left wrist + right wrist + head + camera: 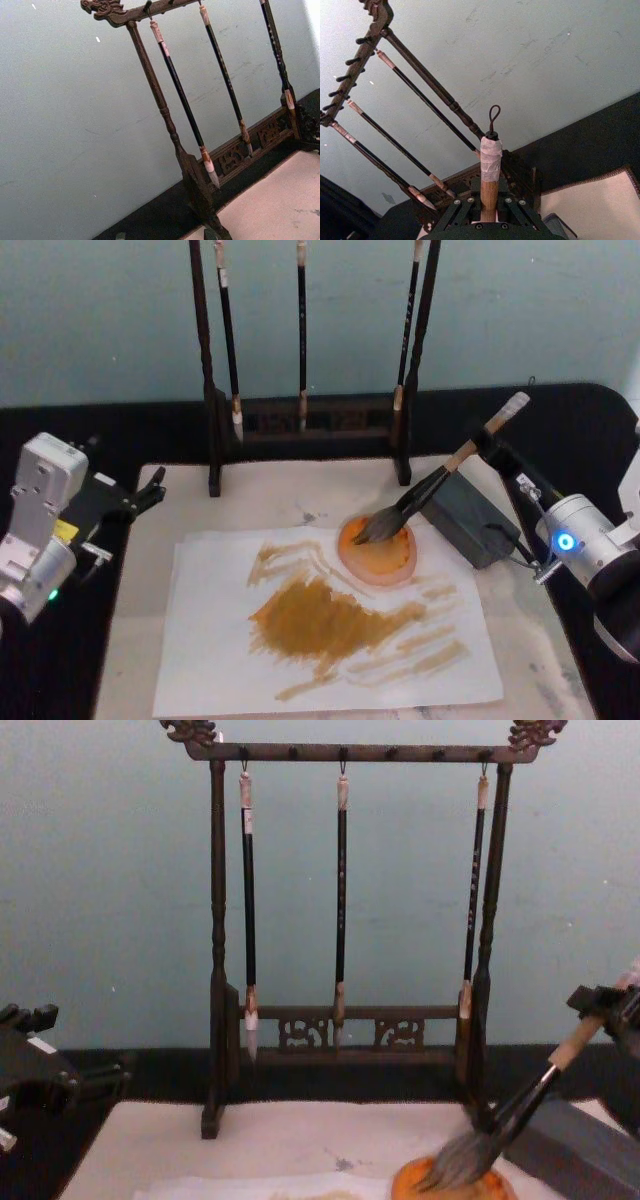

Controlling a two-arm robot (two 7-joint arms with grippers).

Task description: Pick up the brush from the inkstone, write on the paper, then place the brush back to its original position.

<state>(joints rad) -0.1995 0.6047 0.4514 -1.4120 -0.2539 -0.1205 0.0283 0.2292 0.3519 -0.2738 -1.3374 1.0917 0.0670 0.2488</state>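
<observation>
Clenching the brush high on its bamboo handle (likely stiff and light, the tuft soft), the right gripper rests the tuft in the orange dish at the paper's far right corner. The left gripper, fingers released, sits at the surface's left edge.

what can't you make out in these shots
- Whether the brush tuft presses the orange dish floor: head view, bristles cover it; chest view, lower edge cuts the dish.
- Right claw pads on the handle: right wrist view, claw body hides them.
- Rack top: head view, upper edge cuts it.
- Left claw, parked at left: left wrist view's lower edge cuts off all but its tips.
</observation>
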